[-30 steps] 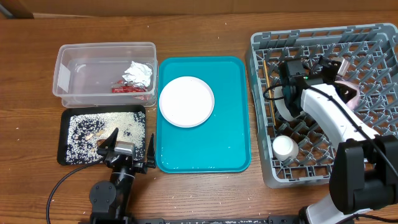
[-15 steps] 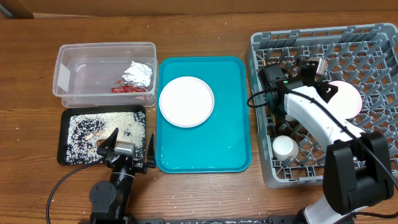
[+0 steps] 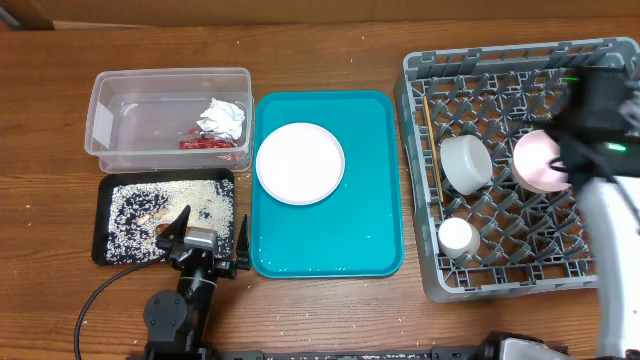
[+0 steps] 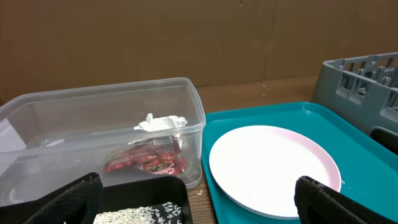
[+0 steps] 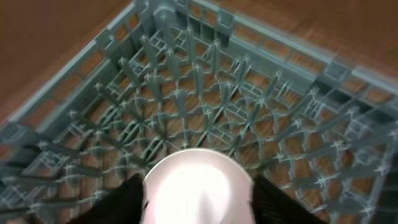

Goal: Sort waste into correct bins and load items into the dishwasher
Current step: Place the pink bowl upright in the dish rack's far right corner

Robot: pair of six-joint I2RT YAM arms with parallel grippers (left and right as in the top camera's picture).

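Evidently the loading step is in hand. The pink plate (image 3: 540,160) sits inside the dish rack (image 3: 500,54), in its right half, just right of the bowl (image 3: 465,163) and well apart from the cup (image 3: 459,236) near the rack's front edge. In the wrist view the plate fills the gap in the right gripper (image 5: 202,186), with a dark finger (image 5: 132,200) at each side of its rim. The view is blurred, so I cannot tell whether they pinch it or merely flank it.

The next move probably calls for leaving the plate settled among the pegs and rising clear of them. The white plate (image 3: 300,163), left of the rack, would come after. The left gripper (image 4: 198,183), farther left, has its fingers spread wide on nothing.
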